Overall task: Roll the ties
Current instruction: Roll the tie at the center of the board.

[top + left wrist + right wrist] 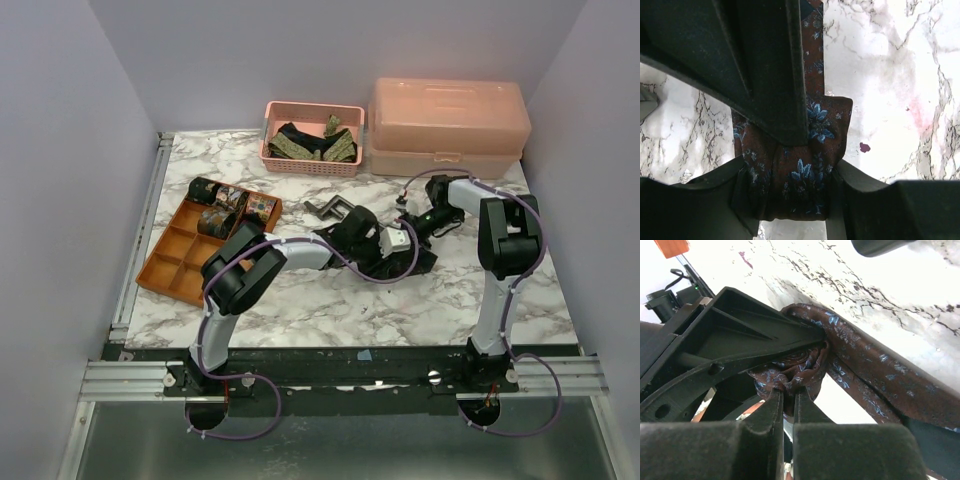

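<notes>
brown with small blue flowers, the brown tie (805,175) sits near the middle of the marble table (300,310), where the two arms meet. one end of it is wound into a small roll, and the rest is a flat strip. in the left wrist view the strip runs straight away from the roll, flat on the table. in the right wrist view it runs off from the roll to the lower right. from above most of the tie is hidden under the arms, so i cannot tell which table edge the strip points to. the left pincer (790,190) has a finger on each side of the roll and holds it. the right pincer (788,399) is almost closed, with only a thin gap, and its tips nip a fold of the same roll. near the left edge is an orange tray (165,270) with rolled ties (225,205) in its far boxes. at the far edge is a pink basket (305,163) with loose ties (310,140) in it. a pink box (450,125) is just beside it, at the far right corner. a grey metal bar (328,208) lies between the basket and the arms.
</notes>
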Available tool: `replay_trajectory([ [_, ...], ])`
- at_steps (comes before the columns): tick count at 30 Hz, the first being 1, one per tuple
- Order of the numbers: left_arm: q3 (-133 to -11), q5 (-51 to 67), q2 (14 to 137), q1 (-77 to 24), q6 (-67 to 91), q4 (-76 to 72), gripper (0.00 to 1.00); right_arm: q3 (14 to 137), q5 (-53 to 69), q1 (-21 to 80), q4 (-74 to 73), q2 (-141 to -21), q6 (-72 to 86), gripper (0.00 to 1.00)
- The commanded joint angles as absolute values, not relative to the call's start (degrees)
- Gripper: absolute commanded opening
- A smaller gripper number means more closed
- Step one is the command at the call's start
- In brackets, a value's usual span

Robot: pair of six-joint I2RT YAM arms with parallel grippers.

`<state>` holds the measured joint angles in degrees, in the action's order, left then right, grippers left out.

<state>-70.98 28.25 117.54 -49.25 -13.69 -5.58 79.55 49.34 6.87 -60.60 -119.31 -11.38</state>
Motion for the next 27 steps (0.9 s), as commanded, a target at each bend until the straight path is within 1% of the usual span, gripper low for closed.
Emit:
replay_trajectory([
  [1,-68.9,29.4,119.9,-48.8,-11.3,1.0,0.44,79.1,37.1,7.0,-56.4,-124.8,-15.1,0.0],
  [3,-66.5,34.1,118.6,-47.7,-8.9,-5.5,0.56,79.1,34.8,6.2,-54.7,-125.2,-16.6,0.0],
  [6,-62.1,40.2,117.4,-46.5,-5.2,-18.9,0.64,79.9,32.2,5.9,-53.1,-126.2,-18.9,0.0],
  [11,-60.3,42.3,118.2,-46.4,-2.8,-33.0,0.7,79.0,29.6,5.5,-52.0,-127.4,-21.1,0.0],
  [16,-62.3,41.1,120.9,-46.6,-2.3,-37.0,0.71,77.7,25.7,5.4,-49.6,-127.4,-19.3,0.0],
  [18,-63.5,40.8,122.2,-46.9,-2.0,-37.5,0.69,77.0,24.5,5.4,-48.4,-126.9,-18.7,0.0],
  [20,-64.7,40.0,123.4,-47.2,-2.2,-36.4,0.63,76.5,24.3,5.4,-47.6,-126.6,-18.0,0.0],
  [23,-65.6,36.7,124.3,-47.7,-3.9,-32.3,0.43,76.5,25.7,5.4,-47.9,-125.9,-17.6,0.0],
  [27,-62.9,33.5,122.1,-47.8,-8.5,-26.9,0.23,79.2,29.7,5.4,-51.4,-124.5,-17.4,0.01],
])
